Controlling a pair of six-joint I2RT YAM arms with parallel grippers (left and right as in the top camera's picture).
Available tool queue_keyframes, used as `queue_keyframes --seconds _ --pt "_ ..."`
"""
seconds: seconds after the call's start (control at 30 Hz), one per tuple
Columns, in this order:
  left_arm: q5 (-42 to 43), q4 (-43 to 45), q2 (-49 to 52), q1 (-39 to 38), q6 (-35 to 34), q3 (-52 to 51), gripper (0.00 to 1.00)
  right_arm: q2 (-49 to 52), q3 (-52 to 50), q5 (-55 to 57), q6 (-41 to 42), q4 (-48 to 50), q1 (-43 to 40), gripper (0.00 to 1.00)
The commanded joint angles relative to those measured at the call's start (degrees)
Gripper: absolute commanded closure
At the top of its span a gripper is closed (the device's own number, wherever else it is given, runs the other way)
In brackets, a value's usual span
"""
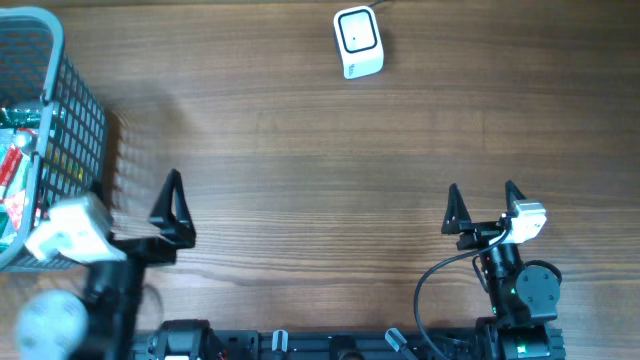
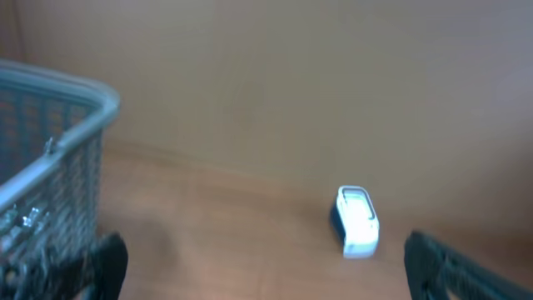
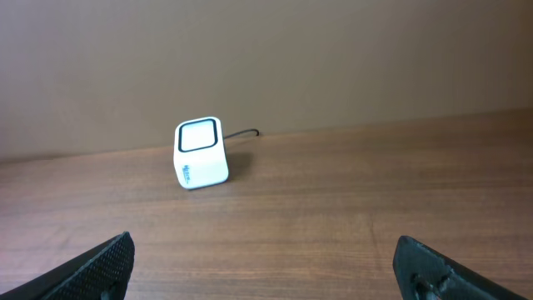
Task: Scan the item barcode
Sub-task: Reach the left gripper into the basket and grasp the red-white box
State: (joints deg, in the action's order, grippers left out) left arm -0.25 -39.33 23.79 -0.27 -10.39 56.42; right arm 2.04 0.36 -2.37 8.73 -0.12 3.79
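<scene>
- A small white cube-shaped barcode scanner (image 1: 358,42) stands at the far side of the brown wooden surface (image 1: 300,150).
- A grey mesh basket (image 1: 60,90) is far left of the scanner (colourful packets (image 1: 15,170) lie inside).
- The left arm (image 1: 110,290) is nearer than the scanner and to its left, jaws spread and empty.
- The right arm (image 1: 520,285) is nearer and to its right, jaws spread and empty.

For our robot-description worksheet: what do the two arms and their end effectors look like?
The left end effector and right end effector have black, pointed, triangular fingers. Each wrist carries a white camera block. The right arm is black, with a black cable looping beside it.
</scene>
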Motion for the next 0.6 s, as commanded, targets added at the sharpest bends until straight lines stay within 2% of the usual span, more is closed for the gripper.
queue_keyframes --seconds 0.0,0.03,0.1,0.23,0.27,0.3,0.33,0.4,0.43,0.57 --pt "1.44 -12.94 16.13 -0.22 -0.33 21.55 0.00 0.00 -0.04 -0.31 0.35 0.22 -0.33 0.00" --pt "3.98 -19.65 22.45 -0.22 -0.35 29.62 0.00 0.00 -0.04 -0.33 0.35 0.22 -0.33 0.00" --pt "8.46 -25.27 28.59 -0.22 -0.35 36.98 0.00 0.00 -0.04 -0.33 0.35 0.22 -0.33 0.00" --pt "8.26 -21.35 34.14 -0.22 -0.31 39.06 0.00 0.00 -0.04 -0.33 0.35 0.22 -0.33 0.00" --pt "6.54 -19.98 35.04 -0.20 0.98 39.06 0.09 0.00 -0.04 -0.31 0.33 0.22 -0.33 0.00" --pt "-0.26 -19.47 35.95 -0.20 -0.76 39.06 0.20 0.00 -0.04 -0.31 0.35 0.22 -0.33 0.00" --pt "-11.89 -20.20 36.89 -0.20 -3.23 39.06 0.22 0.00 -0.04 -0.31 0.35 0.22 -0.33 0.00" --pt "-25.16 -21.59 38.07 0.92 -3.34 39.28 0.11 0.00 -0.04 -0.31 0.35 0.22 -0.33 0.00" --pt "-28.33 -21.99 38.40 3.08 -3.37 39.34 0.11 0.00 -0.04 -0.33 0.35 0.22 -0.33 0.00" --pt "-27.82 -23.52 42.56 17.25 -3.37 39.32 0.10 0.00 -0.04 -0.31 0.35 0.22 -0.33 0.00"
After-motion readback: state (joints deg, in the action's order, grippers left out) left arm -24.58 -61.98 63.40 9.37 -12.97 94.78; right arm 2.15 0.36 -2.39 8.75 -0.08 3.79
